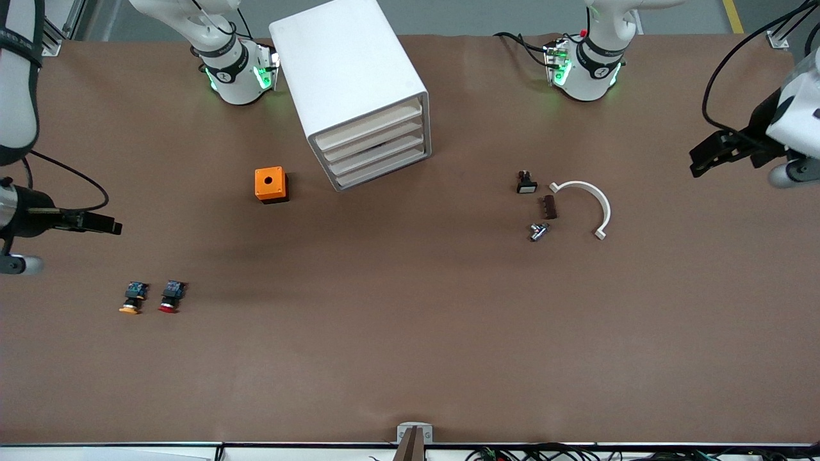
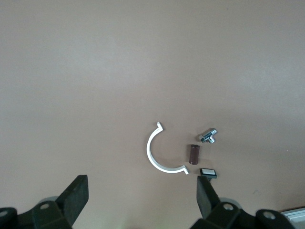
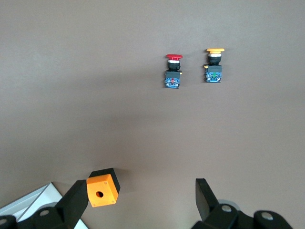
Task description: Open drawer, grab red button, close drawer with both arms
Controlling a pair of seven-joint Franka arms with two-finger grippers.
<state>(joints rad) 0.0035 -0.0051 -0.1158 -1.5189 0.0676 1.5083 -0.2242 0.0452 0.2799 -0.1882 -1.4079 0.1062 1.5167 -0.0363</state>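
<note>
We see the white cabinet [image 1: 355, 89] in the upper middle of the front view, its four drawers all pushed in; the drawer [image 1: 378, 155] stack faces the camera at a slant. The orange cube [image 1: 270, 184] sits on the desk [image 1: 410, 333] just beside the cabinet. The button [image 1: 171, 297] with the red cap lies in the lower left of the front view, close beside the yellow-capped button [image 1: 133, 298]. In the middle right lie a black button [image 1: 526, 183], a brown block [image 1: 549, 207], a small metal fitting [image 1: 538, 231] and a white curved clip [image 1: 586, 206].

The right gripper [image 3: 143, 198] hangs released at the front view's left edge. The left gripper [image 2: 143, 198] hangs released at its right edge.
</note>
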